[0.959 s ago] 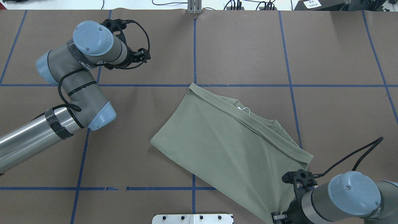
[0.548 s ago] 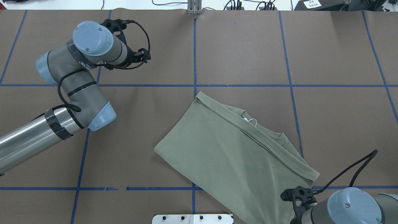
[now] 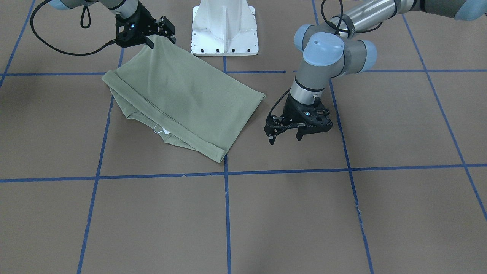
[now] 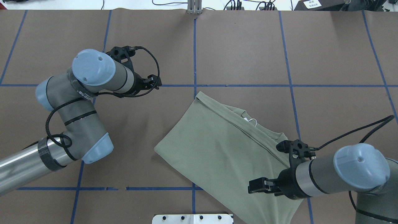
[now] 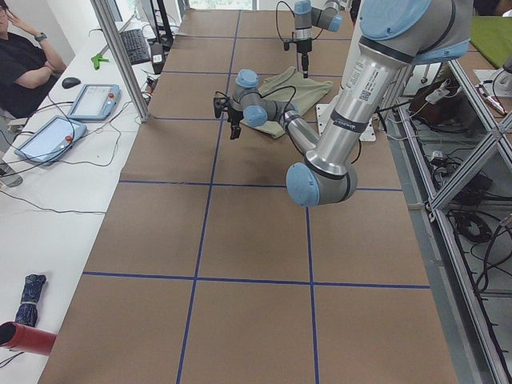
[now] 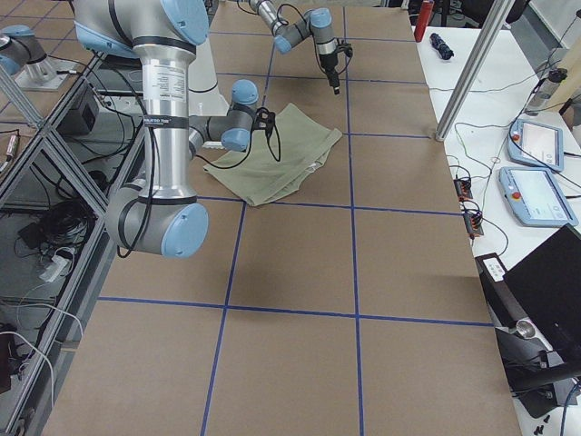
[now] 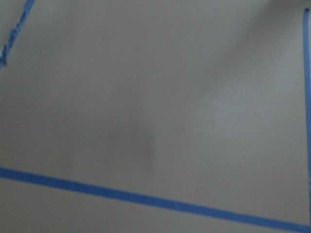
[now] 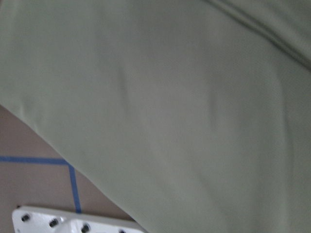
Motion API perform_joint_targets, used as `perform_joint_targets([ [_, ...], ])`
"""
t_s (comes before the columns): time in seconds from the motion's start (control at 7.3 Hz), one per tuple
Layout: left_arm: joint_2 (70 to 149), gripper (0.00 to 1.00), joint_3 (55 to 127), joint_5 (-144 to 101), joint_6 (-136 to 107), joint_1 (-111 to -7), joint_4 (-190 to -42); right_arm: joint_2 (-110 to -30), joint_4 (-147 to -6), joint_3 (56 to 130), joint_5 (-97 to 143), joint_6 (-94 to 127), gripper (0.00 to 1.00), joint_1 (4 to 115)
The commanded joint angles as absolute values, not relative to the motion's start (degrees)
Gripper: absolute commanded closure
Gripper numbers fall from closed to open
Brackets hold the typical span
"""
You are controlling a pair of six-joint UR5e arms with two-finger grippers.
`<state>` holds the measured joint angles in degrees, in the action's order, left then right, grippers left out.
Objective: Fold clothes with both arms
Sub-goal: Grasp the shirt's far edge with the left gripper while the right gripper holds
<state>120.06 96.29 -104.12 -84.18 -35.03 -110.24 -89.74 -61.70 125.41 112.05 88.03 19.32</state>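
The olive-green shirt (image 4: 217, 146) lies folded into a slanted rectangle right of centre overhead, left of centre in the front view (image 3: 182, 91). Its white hang tag (image 4: 247, 118) pokes out at the collar on the far side. My right gripper (image 3: 159, 38) hangs over the shirt's corner nearest the robot, jaws apart, and also shows overhead (image 4: 253, 188). The right wrist view is filled by the shirt (image 8: 155, 97). My left gripper (image 3: 285, 137) is open and empty above bare table, left of the shirt in the overhead view (image 4: 154, 82). The left wrist view shows only table and tape.
The white pedestal base (image 3: 224, 26) stands at the table's near edge, close beside the shirt's near corner, and also shows overhead (image 4: 192, 218). Blue tape lines (image 4: 194, 56) grid the brown table. Tablets and cables lie on side benches.
The shirt first slid toward the robot, then stayed put. My right arm swung back up over the shirt's near corner. My left arm moved toward the shirt.
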Motion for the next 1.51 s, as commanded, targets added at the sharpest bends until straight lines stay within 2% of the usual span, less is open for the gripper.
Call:
perform_joint_targets([
  [0.0,118.04,0.01,100.27,-104.59,-94.52,-25.97,-110.39,-88.51,-61.70,125.25,112.06,87.54,0.00,26.43],
  [0.27,117.86,0.01,101.16,-102.66,-100.00,-21.55,-110.04,-87.54,-61.96,124.63,112.06,87.45,0.00,28.38],
  [0.82,116.81,0.03,100.55,-102.66,-100.28,-21.18,-108.37,-87.19,-61.96,124.37,112.06,87.63,0.00,28.30],
  [0.96,116.81,0.11,100.55,-102.66,-100.54,-21.09,-108.37,-87.27,-61.96,124.37,112.06,87.63,0.00,28.30],
  [1.1,116.89,0.36,100.55,-102.66,-101.68,-20.75,-108.37,-87.28,-61.88,124.37,112.06,87.63,0.00,28.39],
  [1.23,116.89,0.82,100.63,-102.57,-101.69,-20.48,-108.46,-87.28,-61.88,124.28,112.15,87.54,0.00,28.39],
  [1.37,116.89,1.00,100.72,-102.57,-101.69,-20.22,-108.46,-87.36,-61.96,124.28,112.06,87.63,0.00,28.39],
])
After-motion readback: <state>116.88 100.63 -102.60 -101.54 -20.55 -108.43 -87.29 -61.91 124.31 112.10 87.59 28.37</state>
